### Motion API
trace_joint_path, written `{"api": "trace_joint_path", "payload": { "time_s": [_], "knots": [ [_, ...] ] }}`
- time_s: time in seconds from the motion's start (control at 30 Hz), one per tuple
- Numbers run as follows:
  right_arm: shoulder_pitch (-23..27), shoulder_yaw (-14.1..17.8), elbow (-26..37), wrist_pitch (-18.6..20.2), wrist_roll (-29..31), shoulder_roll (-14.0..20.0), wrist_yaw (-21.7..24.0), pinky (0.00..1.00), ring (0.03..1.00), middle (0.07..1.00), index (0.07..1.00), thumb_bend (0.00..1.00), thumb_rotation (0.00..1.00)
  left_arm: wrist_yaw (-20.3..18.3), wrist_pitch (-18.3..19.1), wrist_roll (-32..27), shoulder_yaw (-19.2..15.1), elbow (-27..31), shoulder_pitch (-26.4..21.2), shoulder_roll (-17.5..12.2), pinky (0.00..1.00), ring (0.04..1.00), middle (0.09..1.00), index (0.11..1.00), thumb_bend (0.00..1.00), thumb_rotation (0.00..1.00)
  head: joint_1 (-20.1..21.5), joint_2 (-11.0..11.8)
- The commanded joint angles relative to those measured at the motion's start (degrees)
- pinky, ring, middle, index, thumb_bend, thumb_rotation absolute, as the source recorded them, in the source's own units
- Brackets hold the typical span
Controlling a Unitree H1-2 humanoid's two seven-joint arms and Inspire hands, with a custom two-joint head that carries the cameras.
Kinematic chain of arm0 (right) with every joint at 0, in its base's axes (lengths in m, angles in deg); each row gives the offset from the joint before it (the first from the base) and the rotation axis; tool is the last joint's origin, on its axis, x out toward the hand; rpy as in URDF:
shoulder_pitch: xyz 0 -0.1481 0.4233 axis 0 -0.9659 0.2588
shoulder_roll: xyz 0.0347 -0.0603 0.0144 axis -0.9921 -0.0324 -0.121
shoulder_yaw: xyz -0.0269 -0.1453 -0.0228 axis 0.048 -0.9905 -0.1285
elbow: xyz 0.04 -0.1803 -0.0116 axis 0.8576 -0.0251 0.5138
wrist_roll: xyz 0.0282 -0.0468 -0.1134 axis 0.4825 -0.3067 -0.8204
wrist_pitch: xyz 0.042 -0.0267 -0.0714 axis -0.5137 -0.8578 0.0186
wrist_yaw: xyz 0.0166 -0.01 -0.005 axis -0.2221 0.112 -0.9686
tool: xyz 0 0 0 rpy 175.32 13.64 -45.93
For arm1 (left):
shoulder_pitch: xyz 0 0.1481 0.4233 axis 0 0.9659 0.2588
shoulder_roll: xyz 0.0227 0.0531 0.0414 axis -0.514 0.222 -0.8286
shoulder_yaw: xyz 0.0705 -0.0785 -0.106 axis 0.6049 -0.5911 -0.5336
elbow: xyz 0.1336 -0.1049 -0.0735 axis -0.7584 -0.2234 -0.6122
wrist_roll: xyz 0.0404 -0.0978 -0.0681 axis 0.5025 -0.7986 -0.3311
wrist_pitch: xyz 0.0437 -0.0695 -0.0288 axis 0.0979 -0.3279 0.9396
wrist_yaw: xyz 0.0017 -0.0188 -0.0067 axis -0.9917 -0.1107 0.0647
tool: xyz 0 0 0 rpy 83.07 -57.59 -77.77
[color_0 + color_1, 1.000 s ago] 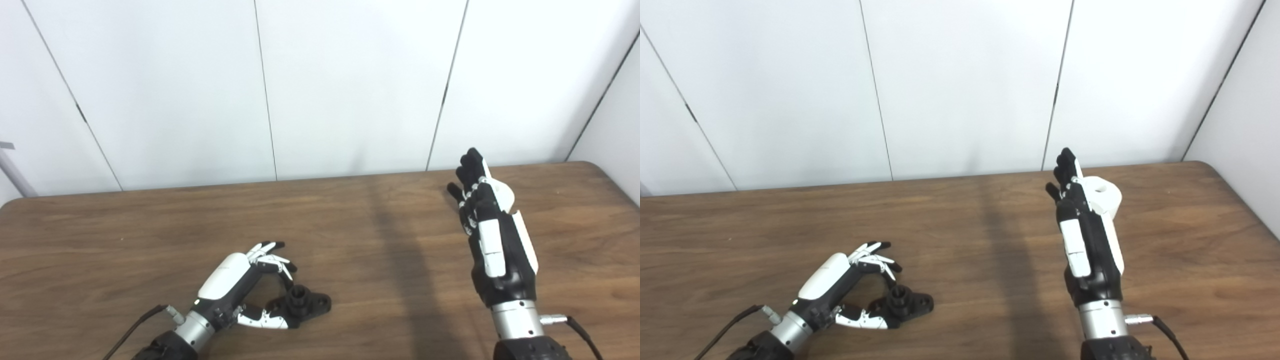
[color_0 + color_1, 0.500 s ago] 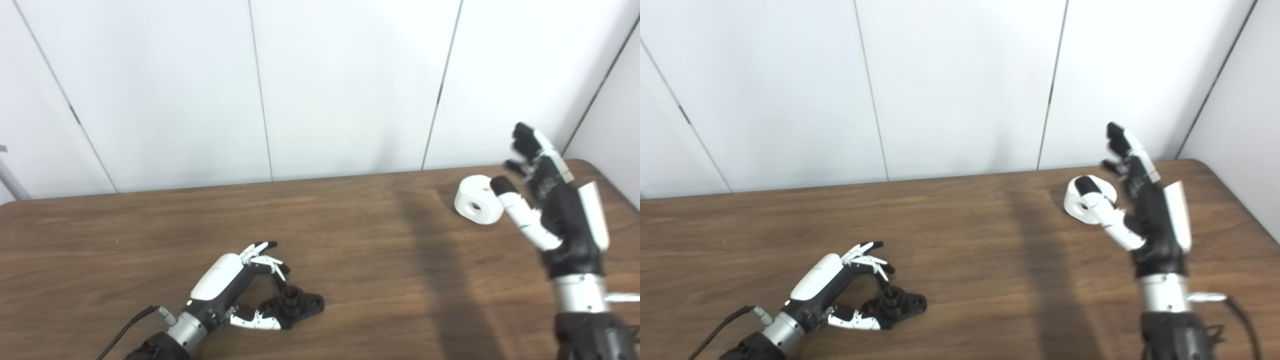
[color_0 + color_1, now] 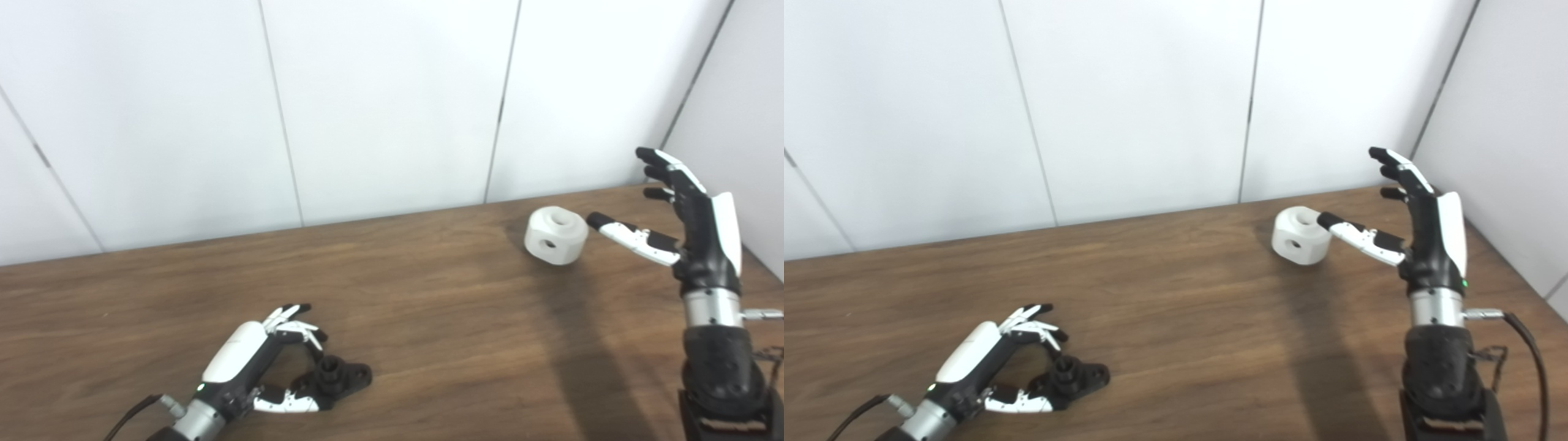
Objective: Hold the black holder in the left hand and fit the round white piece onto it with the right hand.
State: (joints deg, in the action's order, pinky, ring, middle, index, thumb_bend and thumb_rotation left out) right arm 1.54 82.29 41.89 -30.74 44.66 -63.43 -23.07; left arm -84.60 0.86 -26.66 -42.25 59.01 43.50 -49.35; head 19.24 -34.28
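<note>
White wall panels stood behind a brown wooden table (image 3: 392,288) that filled the lower part of both head views. Near the front left of the table lay the black holder (image 3: 335,378), flat on the wood with a short round post rising from its middle. The left hand (image 3: 254,361) lay low over it, its fingers (image 3: 293,318) curved above the post and its thumb (image 3: 286,403) stretched along the near edge of the holder, so the hand cupped the part loosely; whether it actually gripped it could not be told. Far off at the back right of the table sat the round white piece (image 3: 555,235), a stubby block with one hole in its top and another in its side. The right hand (image 3: 692,220) was raised just to the right of it, spread wide and holding nothing, its thumb (image 3: 631,237) reaching toward the white piece; whether the tip touched it could not be told.
</note>
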Motion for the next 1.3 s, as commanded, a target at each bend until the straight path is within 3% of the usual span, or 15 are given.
{"api": "trace_joint_path", "payload": {
  "time_s": [0.0,0.17,0.47,0.7,1.13,1.27],
  "knots": [
    [2.57,-0.30,-0.14,-0.33,-1.43,2.11,-0.01,0.76,0.867,0.868,0.809,0.74,0.33,-0.26,-0.16,-0.44,-0.76,0.34,-0.55,-1.85,1.00,0.951,0.730,0.482,0.52,0.05,0.57,-0.05],
    [4.19,-2.03,-2.64,5.25,-3.18,3.46,2.08,0.77,0.880,0.883,0.824,0.79,0.38,-0.71,-0.69,-0.96,-1.12,0.21,-0.99,-2.52,1.00,0.939,0.724,0.482,0.52,0.05,1.40,0.22],
    [7.26,-4.70,-7.52,10.90,-5.68,6.19,4.37,0.76,0.882,0.896,0.837,0.81,0.43,-0.86,-1.07,-1.52,-0.74,-0.46,-1.49,-2.35,1.00,0.934,0.720,0.482,0.52,0.05,2.16,0.48],
    [9.64,-6.33,-12.08,11.81,-5.64,7.31,4.32,0.82,0.924,0.915,0.848,0.80,0.41,-0.93,-1.29,-1.55,-0.57,-0.82,-1.80,-2.26,1.00,0.930,0.718,0.482,0.52,0.05,2.89,1.09],
    [13.63,-8.77,-22.06,8.93,-5.95,7.81,1.50,0.79,0.958,0.929,0.830,0.86,0.42,-1.80,-0.73,-2.19,-0.68,0.19,-1.21,-2.35,1.00,0.931,0.720,0.482,0.52,0.05,3.90,1.47],
    [14.47,-10.27,-23.20,10.03,-7.14,8.28,1.51,0.80,0.972,0.932,0.826,0.87,0.44,-1.93,-0.78,-2.57,-1.02,0.21,-1.16,-2.35,1.00,0.932,0.719,0.482,0.52,0.04,4.06,1.51]
  ]
}}
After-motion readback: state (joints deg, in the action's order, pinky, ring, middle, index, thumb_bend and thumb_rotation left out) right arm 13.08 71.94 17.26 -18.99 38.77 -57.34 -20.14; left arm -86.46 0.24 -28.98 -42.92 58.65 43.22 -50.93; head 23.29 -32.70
